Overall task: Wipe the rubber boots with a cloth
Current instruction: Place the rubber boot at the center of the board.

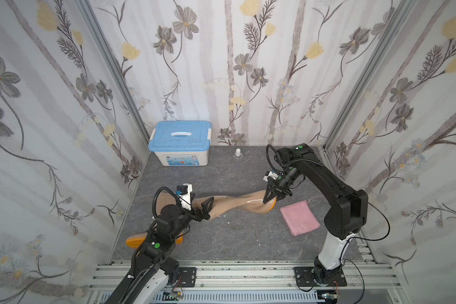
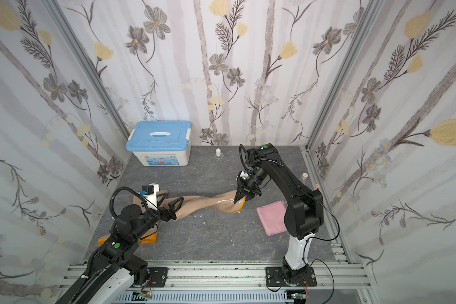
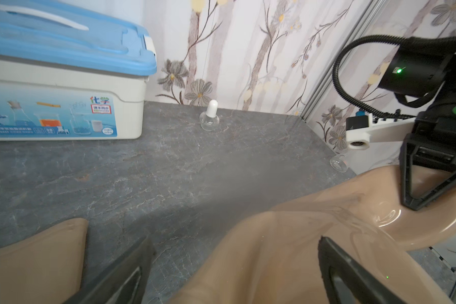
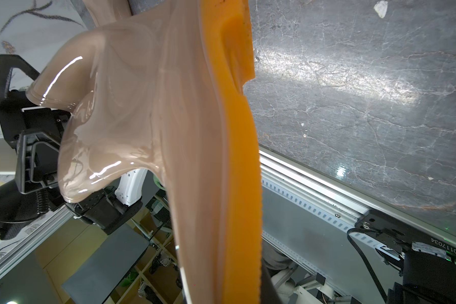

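Note:
One tan rubber boot (image 1: 237,204) stretches, twisted, across the middle of the table in both top views. My right gripper (image 1: 269,197) is shut on its foot end by the orange sole (image 4: 237,158). My left gripper (image 1: 206,209) stands open, its fingers (image 3: 348,273) on either side of that boot's shaft (image 3: 248,250) without closing on it. The other boot (image 1: 166,204) lies at the left, partly hidden under my left arm, with its orange sole (image 1: 134,240) near the front. A pink cloth (image 1: 299,217) lies flat on the table right of the held boot, untouched.
A white box with a blue lid (image 1: 179,143) stands at the back left. A small dropper bottle (image 1: 238,154) sits by the back wall, and a small glass flask (image 2: 304,176) by the right wall. Metal rails (image 1: 234,271) run along the front edge.

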You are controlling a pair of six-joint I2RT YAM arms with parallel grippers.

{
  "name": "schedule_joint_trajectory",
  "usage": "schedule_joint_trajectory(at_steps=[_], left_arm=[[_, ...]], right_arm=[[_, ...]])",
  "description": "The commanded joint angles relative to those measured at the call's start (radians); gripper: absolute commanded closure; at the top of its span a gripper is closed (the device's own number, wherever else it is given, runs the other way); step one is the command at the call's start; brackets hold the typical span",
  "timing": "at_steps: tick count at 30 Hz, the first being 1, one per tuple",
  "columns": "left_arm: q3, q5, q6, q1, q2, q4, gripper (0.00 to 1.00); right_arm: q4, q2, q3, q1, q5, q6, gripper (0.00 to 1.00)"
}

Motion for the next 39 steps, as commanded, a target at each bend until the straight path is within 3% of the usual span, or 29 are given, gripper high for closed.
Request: schedule_joint_trajectory(at_steps=[1, 11, 15, 19, 28, 39], left_arm=[[0.011, -0.058, 0.060, -0.003, -0.019, 0.045, 0.00], [0.175, -0.030, 0.214, -0.011, 0.182, -0.042, 0.00], [0.268, -0.057, 0.371, -0.012, 0.218, -0.129, 0.00], [0.344, 0.007, 0.590, -0.017, 0.254, -0.280, 0.00], [0.294, 0.129, 0.869, -0.019, 0.238, -0.397, 0.00], [0.298, 0.145, 0.931, -0.004, 0.418, -0.241, 0.00]], right_arm=[[-0.154, -0.016, 0.012, -0.043, -0.119, -0.028, 0.88], [0.016, -0.076, -0.052, -0.119, -0.168, 0.024, 0.89], [0.195, -0.135, -0.251, -0.133, -0.264, 0.108, 0.89], [0.322, -0.149, -0.374, -0.134, -0.326, 0.149, 0.89], [0.360, -0.083, -0.400, -0.138, -0.343, 0.099, 0.90], [0.321, -0.088, -0.461, -0.136, -0.321, 0.014, 0.90]])
